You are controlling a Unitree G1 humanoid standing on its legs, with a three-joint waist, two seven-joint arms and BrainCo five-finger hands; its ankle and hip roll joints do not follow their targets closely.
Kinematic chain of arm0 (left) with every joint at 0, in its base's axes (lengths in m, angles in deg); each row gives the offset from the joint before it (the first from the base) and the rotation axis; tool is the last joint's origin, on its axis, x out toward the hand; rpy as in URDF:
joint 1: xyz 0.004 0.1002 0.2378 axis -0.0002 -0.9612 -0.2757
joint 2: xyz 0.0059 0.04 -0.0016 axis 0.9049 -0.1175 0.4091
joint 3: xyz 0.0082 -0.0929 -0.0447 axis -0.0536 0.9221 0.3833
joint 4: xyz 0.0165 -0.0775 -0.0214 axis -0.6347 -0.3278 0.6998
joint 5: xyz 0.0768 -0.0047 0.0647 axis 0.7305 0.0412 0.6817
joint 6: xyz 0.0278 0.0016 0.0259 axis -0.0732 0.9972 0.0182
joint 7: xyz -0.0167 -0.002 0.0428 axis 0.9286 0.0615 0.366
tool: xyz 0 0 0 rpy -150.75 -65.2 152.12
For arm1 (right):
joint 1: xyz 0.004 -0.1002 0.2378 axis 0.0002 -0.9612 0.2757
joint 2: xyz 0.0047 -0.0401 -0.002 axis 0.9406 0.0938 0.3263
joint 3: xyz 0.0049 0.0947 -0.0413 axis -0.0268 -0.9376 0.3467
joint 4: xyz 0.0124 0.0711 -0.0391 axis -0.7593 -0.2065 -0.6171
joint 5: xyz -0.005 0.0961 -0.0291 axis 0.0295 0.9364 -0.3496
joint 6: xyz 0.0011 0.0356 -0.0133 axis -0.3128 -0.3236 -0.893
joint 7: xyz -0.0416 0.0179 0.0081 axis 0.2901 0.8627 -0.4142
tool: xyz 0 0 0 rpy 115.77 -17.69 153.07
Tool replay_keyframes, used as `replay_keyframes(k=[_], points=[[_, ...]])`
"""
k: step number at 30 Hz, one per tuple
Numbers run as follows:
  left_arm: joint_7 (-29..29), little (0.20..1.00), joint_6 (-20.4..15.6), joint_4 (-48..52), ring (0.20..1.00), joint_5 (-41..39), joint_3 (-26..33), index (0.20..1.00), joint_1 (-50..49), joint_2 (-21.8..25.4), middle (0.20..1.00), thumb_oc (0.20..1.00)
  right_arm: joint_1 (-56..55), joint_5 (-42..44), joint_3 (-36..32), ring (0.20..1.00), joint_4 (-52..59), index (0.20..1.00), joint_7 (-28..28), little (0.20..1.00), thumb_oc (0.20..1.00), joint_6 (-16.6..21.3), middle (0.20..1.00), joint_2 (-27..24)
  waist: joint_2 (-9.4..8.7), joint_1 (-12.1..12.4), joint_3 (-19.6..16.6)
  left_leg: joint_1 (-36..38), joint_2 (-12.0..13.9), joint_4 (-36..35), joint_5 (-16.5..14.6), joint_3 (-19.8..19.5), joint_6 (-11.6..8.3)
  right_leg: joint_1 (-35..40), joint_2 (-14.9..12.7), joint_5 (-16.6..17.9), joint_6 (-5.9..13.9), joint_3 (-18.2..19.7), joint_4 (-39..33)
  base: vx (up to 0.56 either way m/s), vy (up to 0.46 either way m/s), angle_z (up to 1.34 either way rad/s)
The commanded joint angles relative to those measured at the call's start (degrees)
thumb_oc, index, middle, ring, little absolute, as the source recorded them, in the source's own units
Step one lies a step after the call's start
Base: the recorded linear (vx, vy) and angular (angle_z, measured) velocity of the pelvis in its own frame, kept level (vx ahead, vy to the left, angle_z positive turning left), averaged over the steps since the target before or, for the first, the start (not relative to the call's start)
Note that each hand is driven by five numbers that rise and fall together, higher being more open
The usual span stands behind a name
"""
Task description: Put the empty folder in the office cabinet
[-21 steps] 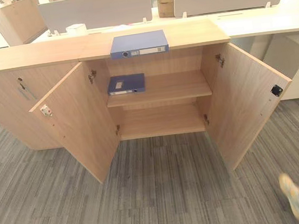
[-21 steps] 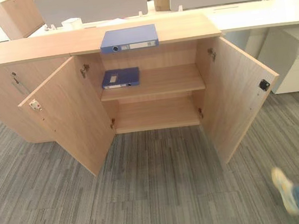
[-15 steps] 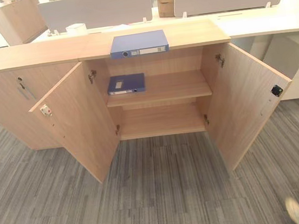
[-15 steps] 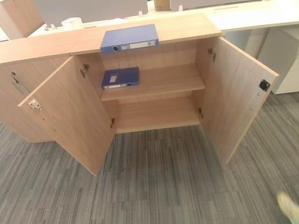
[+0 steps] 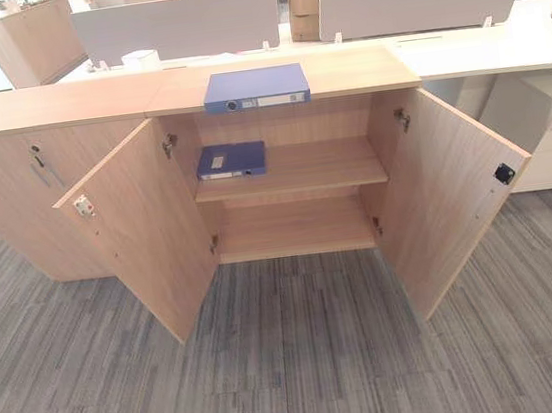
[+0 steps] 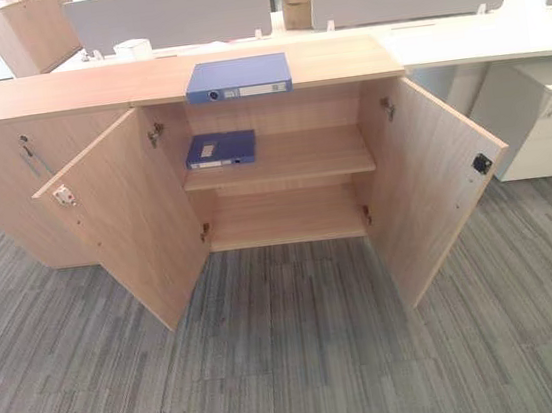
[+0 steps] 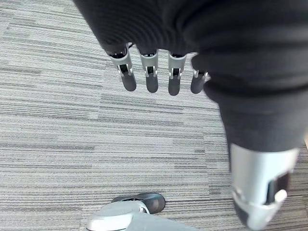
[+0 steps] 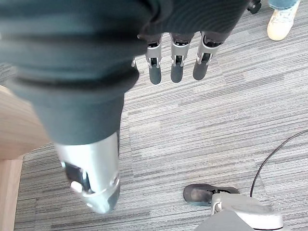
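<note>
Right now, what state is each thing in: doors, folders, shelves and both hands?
Left door: swung open.
Right door: swung open.
Folder on top: lying flat on the cabinet top.
Folder inside: lying flat on the upper shelf, at its left end.
Lower shelf: bare.
Left hand: open, holding nothing, over the carpet.
Right hand: open, holding nothing, over the carpet.

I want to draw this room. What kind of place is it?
Most likely an office. A low wooden cabinet stands open with one blue folder on top and another on its shelf. Behind it are desks with grey divider screens, over striped grey carpet.
</note>
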Motion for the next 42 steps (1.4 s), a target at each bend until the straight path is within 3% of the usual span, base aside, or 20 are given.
replay_keyframes(k=[1, 20, 33, 35, 36, 37, 38, 41, 42], points=[[-0.82, 1.0, -0.24, -2.25, 1.0, -0.34, 1.35, 1.0, 3.01, -0.25, 1.0, 1.0, 3.79, -1.63, 0.63, 1.0, -2.86, 1.0, -0.82, 1.0, 1.0, -0.07, 1.0, -1.91, -0.43, -0.19, 1.02, -0.7, 3.22, -0.03, -3.77, 2.53, -3.53, -0.11, -3.58, -1.89, 5.75, -2.73, -2.07, 0.0, 0.0, 0.0], [-1.14, 1.0, -0.11, -3.4, 1.0, -2.48, 2.66, 1.0, 3.48, -0.09, 1.0, 1.0, 4.26, -4.91, 1.98, 1.0, -2.78, 1.0, -0.75, 1.0, 1.0, -0.83, 1.0, -2.58, -0.32, -0.04, 2.33, -1.51, 3.48, -0.03, -3.42, 2.76, -3.66, -0.89, -3.83, -1.36, 5.91, -3.4, -2.07, 0.0, -0.003, 0.0], [-1.6, 1.0, -0.27, -3.61, 1.0, -7.55, 4.49, 1.0, 4.7, 0.75, 1.0, 1.0, 5.18, -3.06, 2.06, 1.0, -2.24, 1.0, -1.07, 1.0, 1.0, -0.85, 1.0, -2.92, -0.49, -0.33, 2.09, -3.13, 4.48, -0.03, -3.31, 1.56, -3.78, -3.05, -1.85, -2.83, 4.44, -2.67, -1.34, 0.13, -0.057, 0.01], [-1.51, 1.0, -0.34, -3.4, 1.0, -8.49, 4.97, 1.0, 4.6, 1.16, 1.0, 1.0, 5.55, -2.9, 2.5, 1.0, -0.97, 1.0, -0.86, 1.0, 1.0, -0.52, 1.0, -3.09, -0.77, 0.06, 2.68, -4.47, 4.11, 4.49, -5.22, 0.87, -3.31, -3.08, -1.83, -4.18, 3.76, -2.61, -0.47, 0.18, -0.079, 0.08], [-1.54, 1.0, -0.39, -2.96, 1.0, -9.06, 5.17, 1.0, 4.79, 1.29, 1.0, 1.0, 6.05, -2.54, 2.42, 1.0, -0.34, 1.0, -0.94, 1.0, 1.0, -0.35, 1.0, -3.46, -1.23, 0.7, 3.89, -8.22, 2.66, 11.91, -6.42, 1.14, -3.42, -2.62, -2.45, -4.94, 3.2, -2.76, -0.17, 0.05, -0.026, 0.07], [-1.54, 1.0, -0.39, -2.96, 1.0, -9.06, 5.17, 1.0, 4.79, 1.29, 1.0, 1.0, 6.05, -2.54, 2.42, 1.0, -0.34, 1.0, -0.94, 1.0, 1.0, -0.35, 1.0, -3.46, -1.22, 0.69, 3.87, -8.28, 2.67, 11.97, -6.44, 1.13, -3.42, -2.65, -2.45, -4.94, 3.2, -2.77, -0.16, 0.06, -0.022, 0.08], [-1.85, 1.0, -0.54, -2.78, 1.0, -9.44, 5.17, 1.0, 5.04, 1.27, 1.0, 1.0, 6.49, -2.3, 2.37, 1.0, -0.05, 1.0, -1.1, 1.0, 1.0, -0.3, 1.0, -3.78, -1.31, 1.1, 4.66, -10.53, 2.13, 14.68, -5.53, 1.16, -3.68, -2.5, -2.72, -5.15, 3.09, -2.94, -0.16, 0.13, 0.024, 0.05], [-1.71, 1.0, -0.51, -3.08, 1.0, -9.05, 4.94, 1.0, 4.57, 0.92, 1.0, 1.0, 6.65, -2.38, 2.24, 1.0, 0.13, 1.0, -1.17, 1.0, 1.0, -0.47, 1.0, -4.3, -1.24, 1.79, 4.21, -16.13, 2.47, 12.8, -3.98, 3.2, -3.22, -0.95, -3.47, -5.82, 4.11, -3.44, -0.91, 0.26, 0.07, 0.01], [-1.65, 1.0, -0.32, -3.32, 1.0, -8.74, 4.64, 1.0, 4.12, 0.73, 1.0, 1.0, 6.61, -2.4, 2.08, 1.0, 0.06, 1.0, -1.13, 1.0, 1.0, -0.73, 1.0, -4.47, -0.73, 2.54, 3.92, -19.66, 3.58, 9.97, -0.08, 3.85, -3.93, 0.83, -3.72, -6.5, 4.79, -3.23, -1.57, 0.2, 0.061, -0.11]])
